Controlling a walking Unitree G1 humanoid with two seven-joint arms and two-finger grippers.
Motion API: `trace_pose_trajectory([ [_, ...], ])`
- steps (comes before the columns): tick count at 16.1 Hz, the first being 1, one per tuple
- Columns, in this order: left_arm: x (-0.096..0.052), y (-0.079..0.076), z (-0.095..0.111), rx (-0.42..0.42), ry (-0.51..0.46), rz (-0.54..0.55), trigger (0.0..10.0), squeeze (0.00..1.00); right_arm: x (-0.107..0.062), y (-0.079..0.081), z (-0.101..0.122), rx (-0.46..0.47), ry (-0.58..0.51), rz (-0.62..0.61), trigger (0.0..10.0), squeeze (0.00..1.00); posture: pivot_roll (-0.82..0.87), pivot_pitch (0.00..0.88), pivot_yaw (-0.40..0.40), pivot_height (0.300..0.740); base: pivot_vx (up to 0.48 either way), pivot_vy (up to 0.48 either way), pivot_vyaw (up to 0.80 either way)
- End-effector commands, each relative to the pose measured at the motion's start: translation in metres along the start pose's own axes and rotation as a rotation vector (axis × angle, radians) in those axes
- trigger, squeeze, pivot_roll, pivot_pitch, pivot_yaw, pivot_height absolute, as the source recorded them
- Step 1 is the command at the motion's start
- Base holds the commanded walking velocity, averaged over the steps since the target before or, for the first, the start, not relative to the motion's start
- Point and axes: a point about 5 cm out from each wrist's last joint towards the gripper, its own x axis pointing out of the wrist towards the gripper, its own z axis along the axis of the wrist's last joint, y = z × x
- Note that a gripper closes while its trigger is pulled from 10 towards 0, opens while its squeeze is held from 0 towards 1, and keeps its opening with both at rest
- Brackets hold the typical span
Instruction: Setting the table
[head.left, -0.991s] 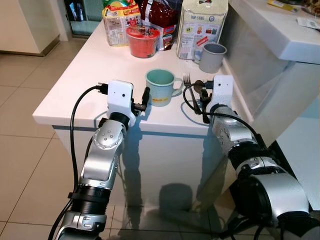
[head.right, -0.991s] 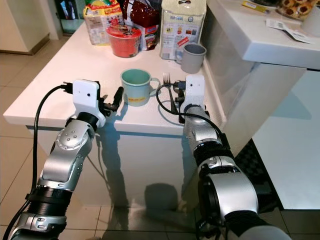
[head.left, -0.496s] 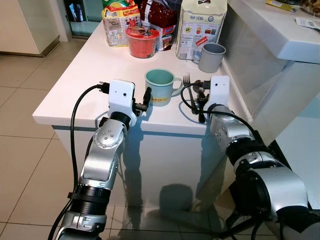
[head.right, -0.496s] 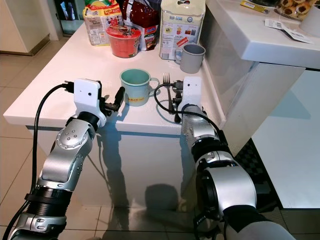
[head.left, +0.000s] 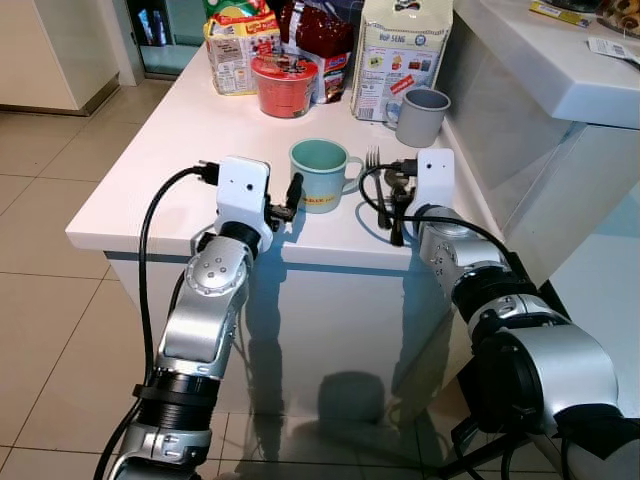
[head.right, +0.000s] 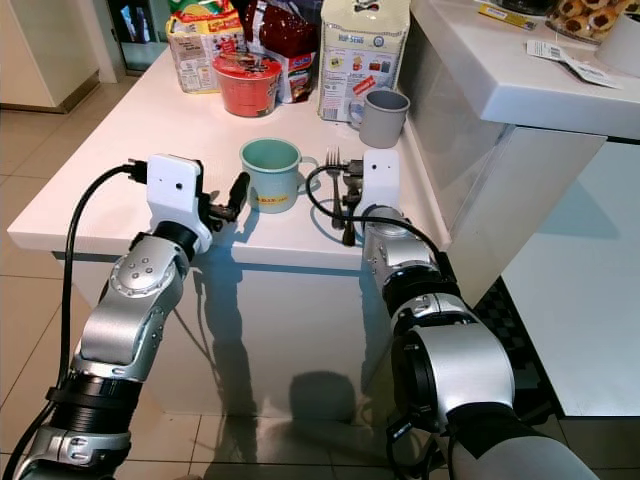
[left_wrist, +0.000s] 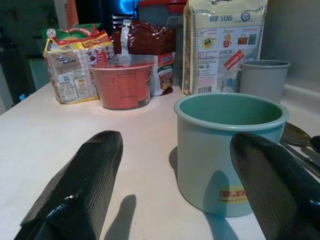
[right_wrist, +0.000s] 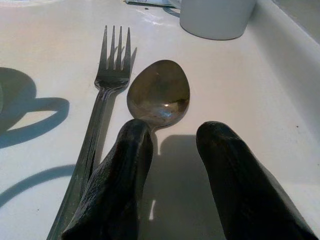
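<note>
Right gripper (right_wrist: 170, 175) has crept left, jaws parted with the spoon (right_wrist: 159, 95) handle under the left finger; left gripper (left_wrist: 175, 190) released beside the cup (left_wrist: 227, 150).

Between the left gripper's (left_wrist: 170, 200) spread fingers the green mug (left_wrist: 227, 150) stands just ahead, bare counter (left_wrist: 60, 125) lying open beside it. Ahead of the right gripper (right_wrist: 170, 150), the spoon (right_wrist: 159, 95) lies in front of the left fingertip, the fork (right_wrist: 107, 85) just outside one finger (right_wrist: 125, 175); the grey cup (right_wrist: 216, 17) blocks farther on.

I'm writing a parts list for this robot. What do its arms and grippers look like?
Both arms are jointed silver metal with black rings. Each wrist carries a white box, with a looping black cable plugged in. The left gripper and right gripper each have two long, thick black fingers with a finely ribbed surface.
</note>
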Motion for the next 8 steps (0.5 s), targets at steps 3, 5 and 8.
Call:
trace_pose_trajectory([
  [3,0.000,-0.005,0.003,0.002,-0.005,-0.017,10.0,0.00,-0.005,0.001,-0.045,-0.015,0.199,0.013,0.0,0.00,0.06,0.000,-0.063,0.740,0.000,0.000,0.00],
  [5,0.001,-0.005,0.003,0.001,-0.006,-0.017,10.0,0.00,-0.005,0.002,-0.047,-0.022,0.206,0.013,0.0,0.00,0.06,0.000,-0.064,0.740,0.000,0.000,0.00],
  [8,0.001,-0.005,0.004,0.002,-0.008,-0.017,10.0,0.00,-0.006,0.002,-0.051,-0.015,0.229,0.016,0.0,0.00,0.06,0.000,-0.063,0.740,0.000,0.000,0.00],
])
